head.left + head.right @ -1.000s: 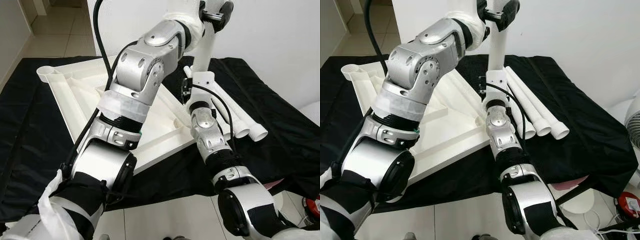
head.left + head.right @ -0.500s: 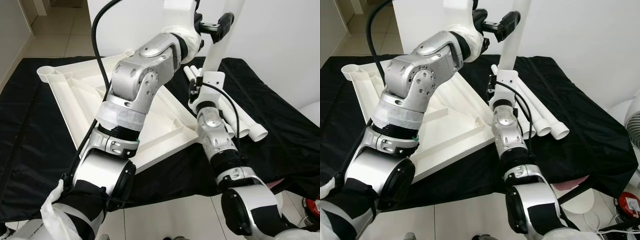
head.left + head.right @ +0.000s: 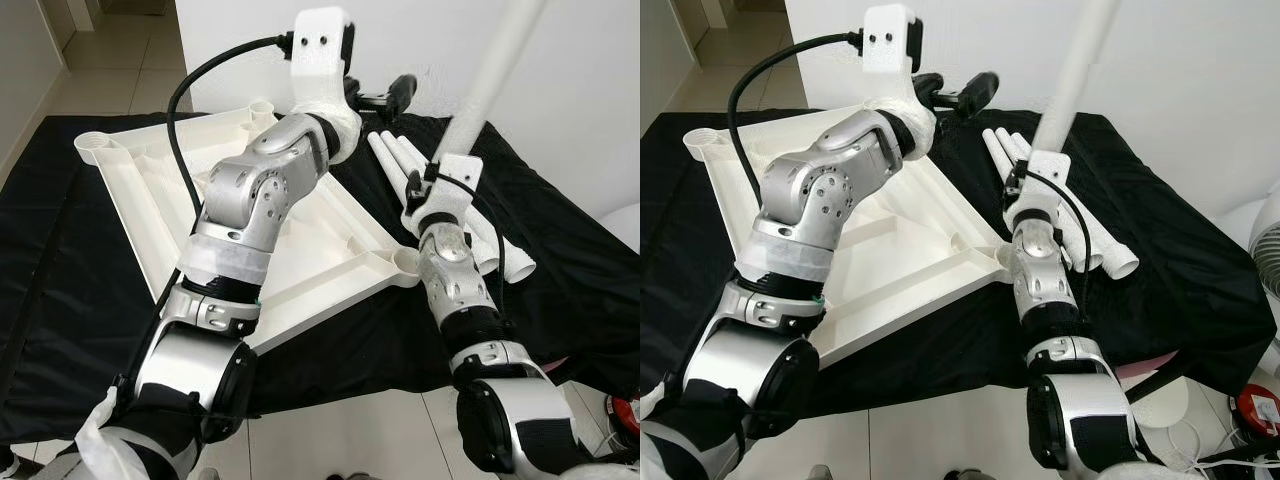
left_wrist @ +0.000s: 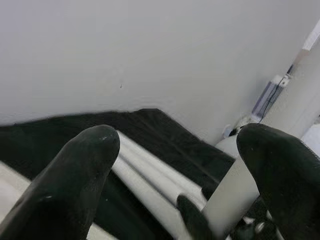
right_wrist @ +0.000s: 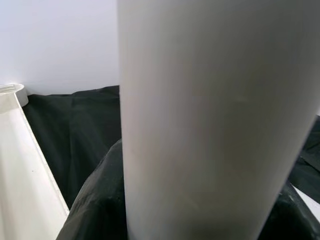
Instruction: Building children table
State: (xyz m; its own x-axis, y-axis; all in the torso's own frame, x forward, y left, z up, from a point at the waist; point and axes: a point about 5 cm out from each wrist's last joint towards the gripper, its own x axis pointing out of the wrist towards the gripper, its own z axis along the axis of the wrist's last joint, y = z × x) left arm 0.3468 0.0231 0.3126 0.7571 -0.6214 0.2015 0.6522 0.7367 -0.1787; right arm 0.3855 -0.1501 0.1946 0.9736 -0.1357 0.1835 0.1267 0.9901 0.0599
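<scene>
Right claw (image 5: 200,220) clenched on a white table leg (image 3: 490,75) now tips it away from the left claw (image 3: 385,97) — which has let go, fingers spread — and the upturned tabletop (image 3: 160,190) lying on the black-draped surface (image 3: 60,300), socket insertion likely next.

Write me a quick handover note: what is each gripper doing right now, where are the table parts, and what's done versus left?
Right gripper: shut on one white table leg, held up off the cloth, tilted.
Left gripper: open, holding nothing, raised over the far edge of the tabletop.
White tabletop: upside down on the black cloth, corner sockets up; the nearest socket lies just left of the right arm.
Spare legs: lying together on the cloth to the right.
Done: one leg picked up.
Left: no leg seated in the visible sockets yet; seat this one, then the rest.
</scene>
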